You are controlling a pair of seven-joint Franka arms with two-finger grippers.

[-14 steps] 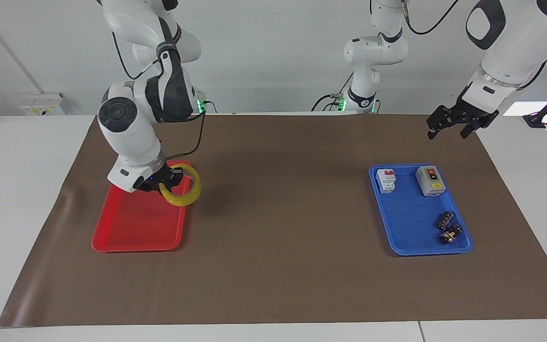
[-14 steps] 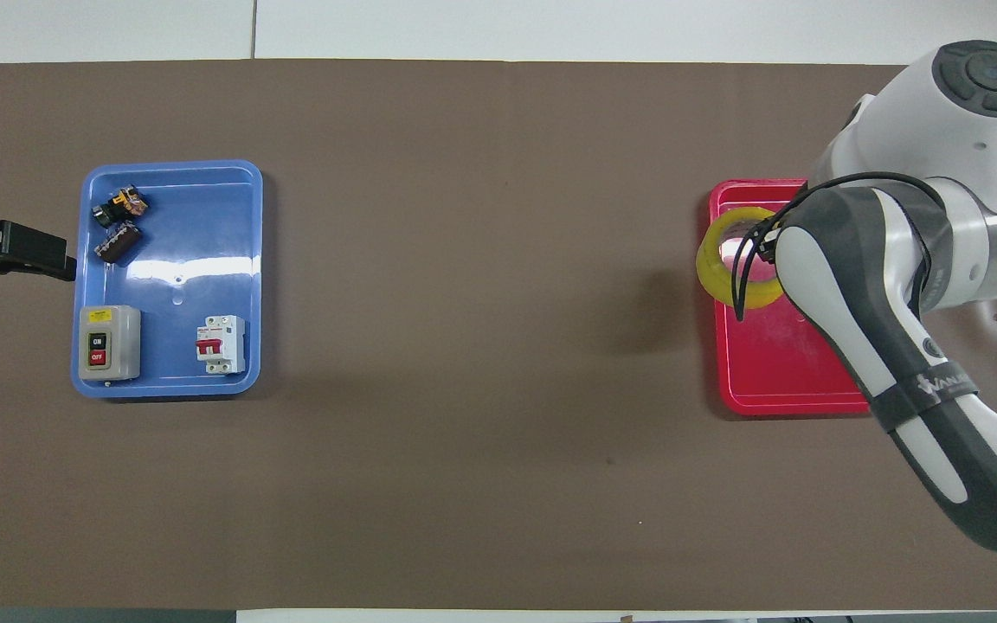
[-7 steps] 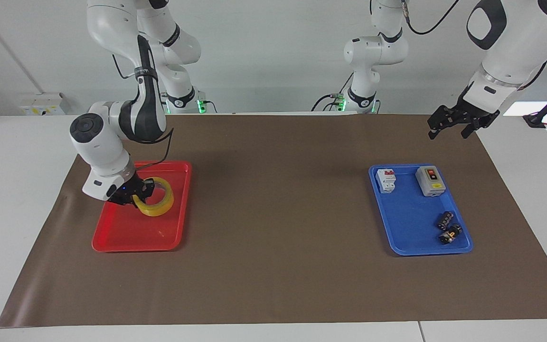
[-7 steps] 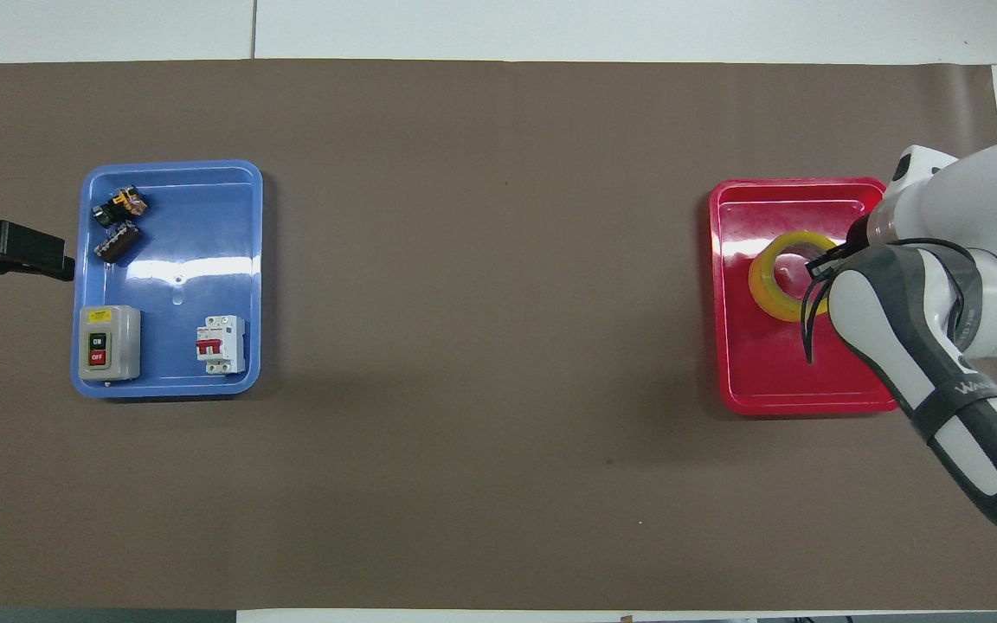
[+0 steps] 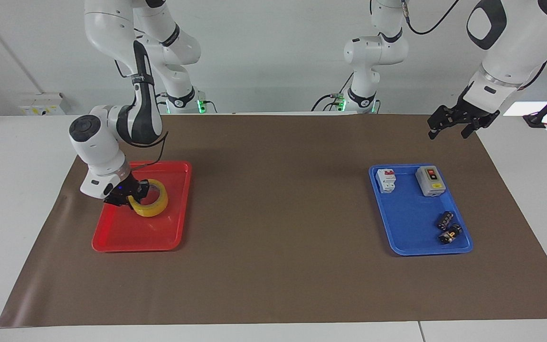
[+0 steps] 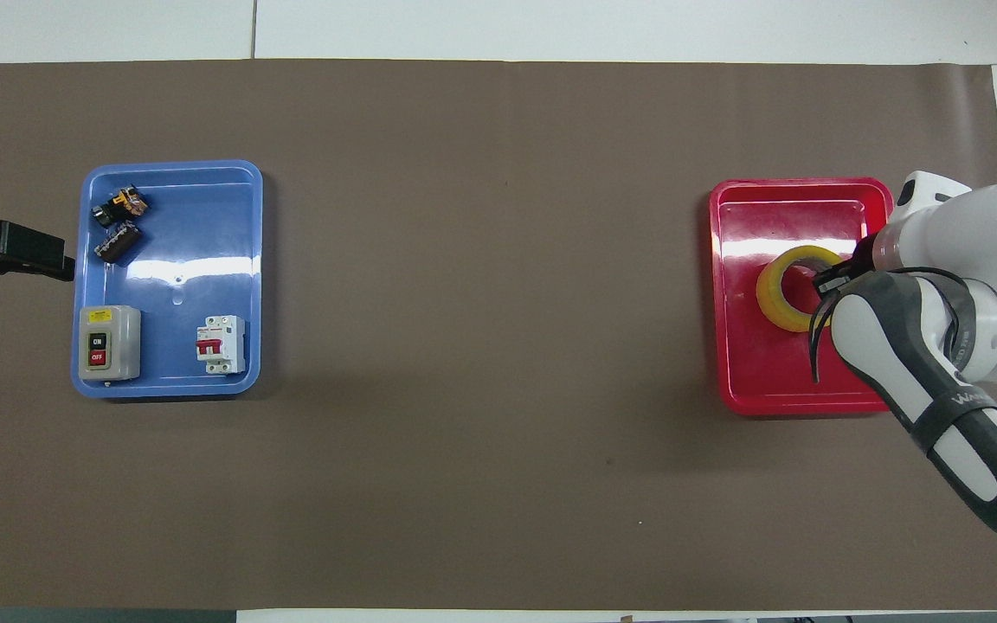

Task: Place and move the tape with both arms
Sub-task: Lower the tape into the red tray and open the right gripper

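Still being lowered into the red tray, the tape has come down from above the tray's edge, gripped by the right pincer; release seems next. The left pincer waits open. The blue tray holds a switch box, a circuit breaker and two small dark parts.

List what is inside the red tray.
Only the tape, held by the shut right pincer over the red tray. The pincer covers part of the roll's rim.

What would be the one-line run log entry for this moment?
right tool: shut on tape, in red tray | left tool: open, waiting | step: placing tape
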